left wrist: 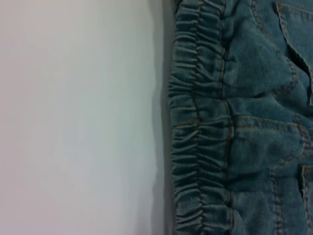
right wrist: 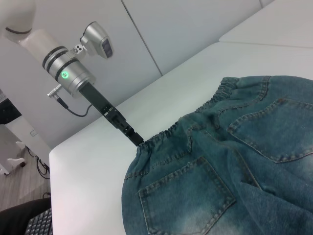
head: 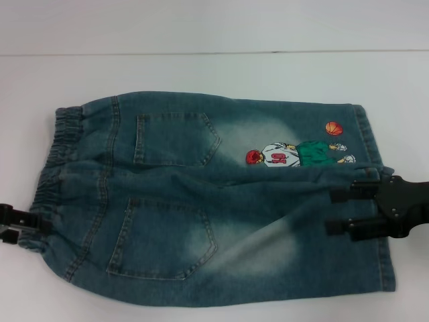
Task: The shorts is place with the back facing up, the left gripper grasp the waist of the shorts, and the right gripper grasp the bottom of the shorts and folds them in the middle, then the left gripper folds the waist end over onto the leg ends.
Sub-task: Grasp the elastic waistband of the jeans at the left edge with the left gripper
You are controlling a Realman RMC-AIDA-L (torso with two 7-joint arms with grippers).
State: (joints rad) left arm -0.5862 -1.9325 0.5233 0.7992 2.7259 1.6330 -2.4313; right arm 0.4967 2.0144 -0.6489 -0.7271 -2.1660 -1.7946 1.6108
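Note:
The shorts (head: 201, 194) lie flat on the white table (head: 201, 67), back pockets up. The ruffled waist of the shorts (head: 57, 154) is at the left and also runs down the middle of the left wrist view (left wrist: 195, 147). The straight bottom of the shorts (head: 365, 134), the leg ends, is at the right beside the embroidered player (head: 295, 154). My left gripper (head: 20, 227) touches the near part of the waistband, and the right wrist view shows the left gripper (right wrist: 138, 140) with its tip at the band's edge. My right gripper (head: 338, 211) is open, its fingers spread over the near leg end.
The table's left edge (right wrist: 63, 161) drops to the floor, where a dark object sits. A seam (head: 201, 52) runs across the table behind the shorts. A pale wall panel (right wrist: 161, 29) stands beyond the table.

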